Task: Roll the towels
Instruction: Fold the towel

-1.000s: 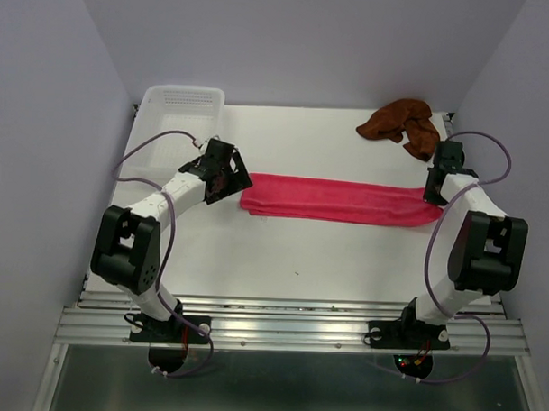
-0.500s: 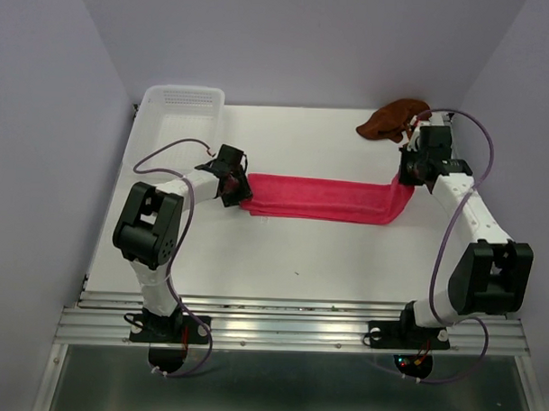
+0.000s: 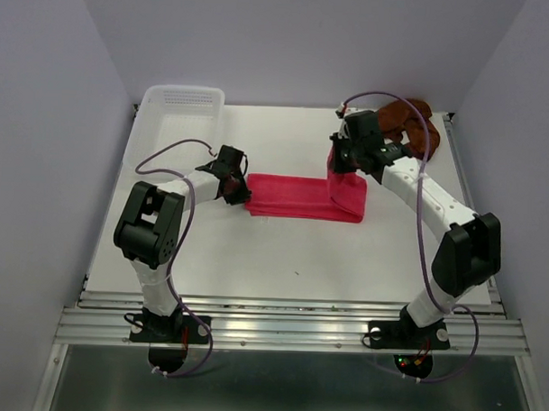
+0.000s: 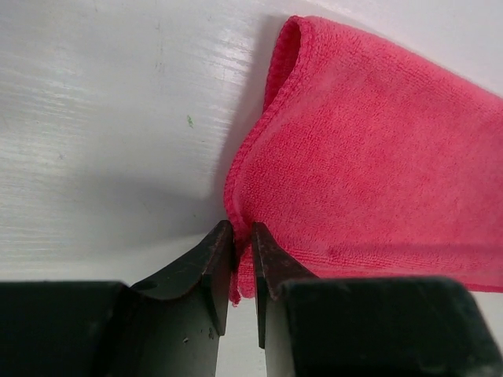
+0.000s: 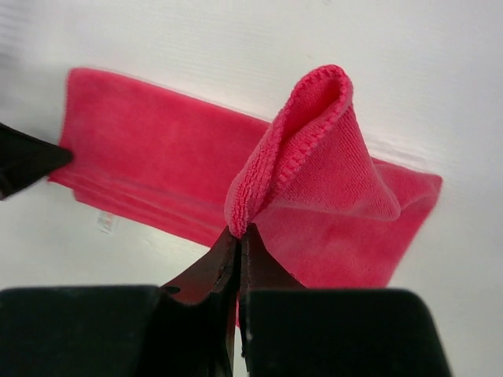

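While the right gripper point(image 5: 239, 236) pinches the lifted end of the pink towel point(image 3: 293, 197), jaws almost closed on a thin fold standing just above the tips, the left gripper point(image 4: 244, 239) clamps the far corner. Its jaws are narrow, and the cloth lies flat ahead of them.

Risks, my read:
- Only a hem edge sits between the right jaws, so a tug could slip it free.
- The raised end is a loose fold, not a coil, so the roll may turn out slack or skewed.

The brown towel point(image 3: 399, 115) lies crumpled beyond the right jaws, not yet rolled.
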Motion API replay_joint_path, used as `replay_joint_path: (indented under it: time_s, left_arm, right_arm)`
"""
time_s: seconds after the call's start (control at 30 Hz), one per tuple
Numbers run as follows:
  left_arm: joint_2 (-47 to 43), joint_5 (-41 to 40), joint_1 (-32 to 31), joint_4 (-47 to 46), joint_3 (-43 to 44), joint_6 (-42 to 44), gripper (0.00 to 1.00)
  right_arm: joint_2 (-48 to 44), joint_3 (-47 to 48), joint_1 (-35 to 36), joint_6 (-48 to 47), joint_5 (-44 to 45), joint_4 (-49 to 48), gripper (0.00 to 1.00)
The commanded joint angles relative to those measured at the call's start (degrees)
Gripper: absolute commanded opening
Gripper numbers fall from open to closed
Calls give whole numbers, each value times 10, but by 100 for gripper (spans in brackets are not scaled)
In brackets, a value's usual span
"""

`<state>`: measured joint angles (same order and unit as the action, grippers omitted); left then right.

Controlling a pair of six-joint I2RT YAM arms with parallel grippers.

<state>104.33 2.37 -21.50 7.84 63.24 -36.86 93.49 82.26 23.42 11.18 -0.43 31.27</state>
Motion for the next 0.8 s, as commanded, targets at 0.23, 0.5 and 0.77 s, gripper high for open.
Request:
replay_joint_path:
  time_s: [0.23, 0.5, 0.77]
  left_arm:
    - [-21, 1, -3, -15, -15, 10, 27]
    - [-24, 3, -4, -19, -20, 5, 27]
    - [-26, 4, -4, -17, -18, 3, 27]
  right_arm:
    - [141, 166, 121, 47, -7, -31, 1]
    - [243, 265, 161, 63, -32, -19, 2]
    - [309, 320, 167, 79, -32, -16, 3]
